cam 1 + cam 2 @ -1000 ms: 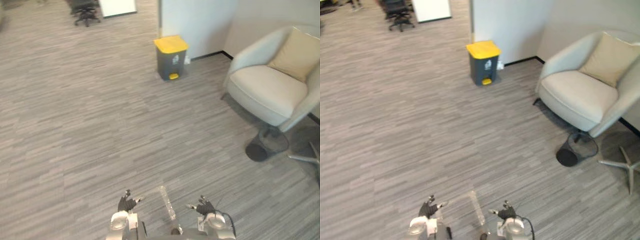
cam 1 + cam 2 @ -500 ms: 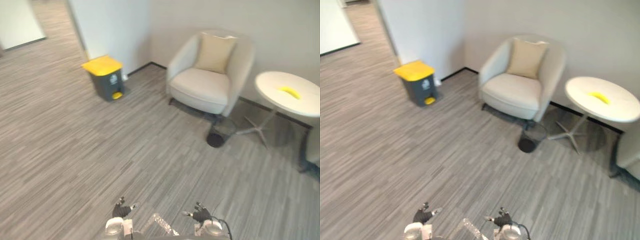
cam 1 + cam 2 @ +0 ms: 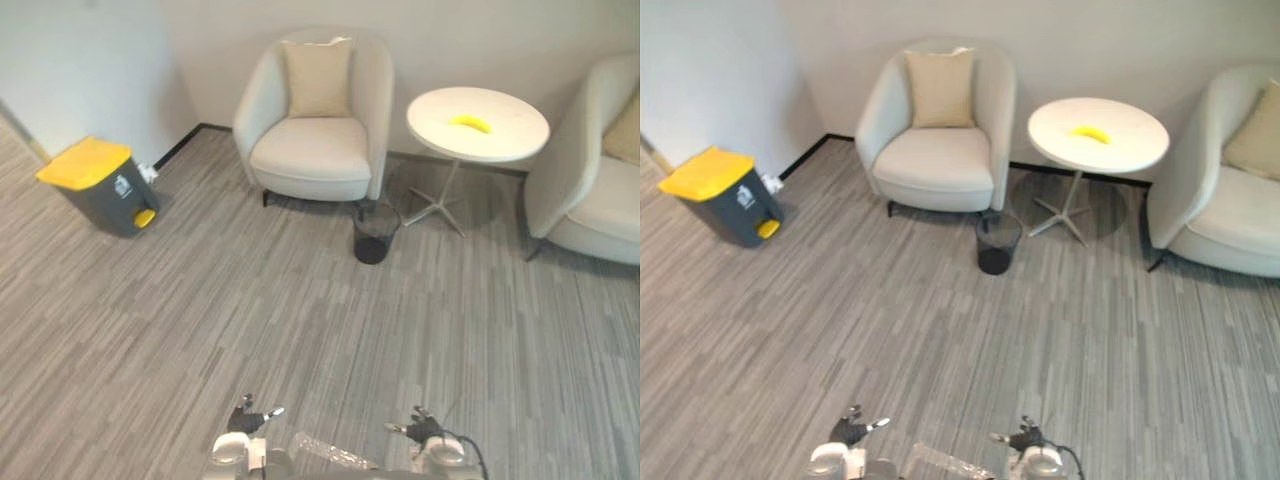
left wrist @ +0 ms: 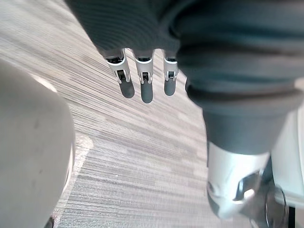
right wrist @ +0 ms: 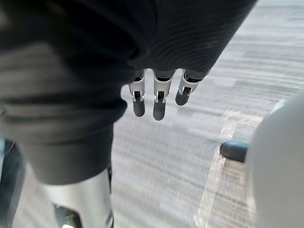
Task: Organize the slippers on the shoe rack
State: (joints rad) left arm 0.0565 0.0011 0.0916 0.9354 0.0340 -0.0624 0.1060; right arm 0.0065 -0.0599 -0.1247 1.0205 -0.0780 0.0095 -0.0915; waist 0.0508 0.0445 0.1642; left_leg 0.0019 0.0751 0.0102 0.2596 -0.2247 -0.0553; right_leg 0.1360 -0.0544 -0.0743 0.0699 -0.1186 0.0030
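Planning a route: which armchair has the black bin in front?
The left armchair, nearer the yellow-lidded bin; the black bin stands at its front corner.

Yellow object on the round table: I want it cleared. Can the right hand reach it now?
Probably not: the right hand hangs by the robot, and the yellow object lies far across the floor.

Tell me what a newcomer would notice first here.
The grey bin with its bright yellow lid stands out at the left, by the wall. Against the back wall sits a cream armchair, with a round white table beside it bearing a yellow object. The left hand and right hand hang low in front, open and empty.
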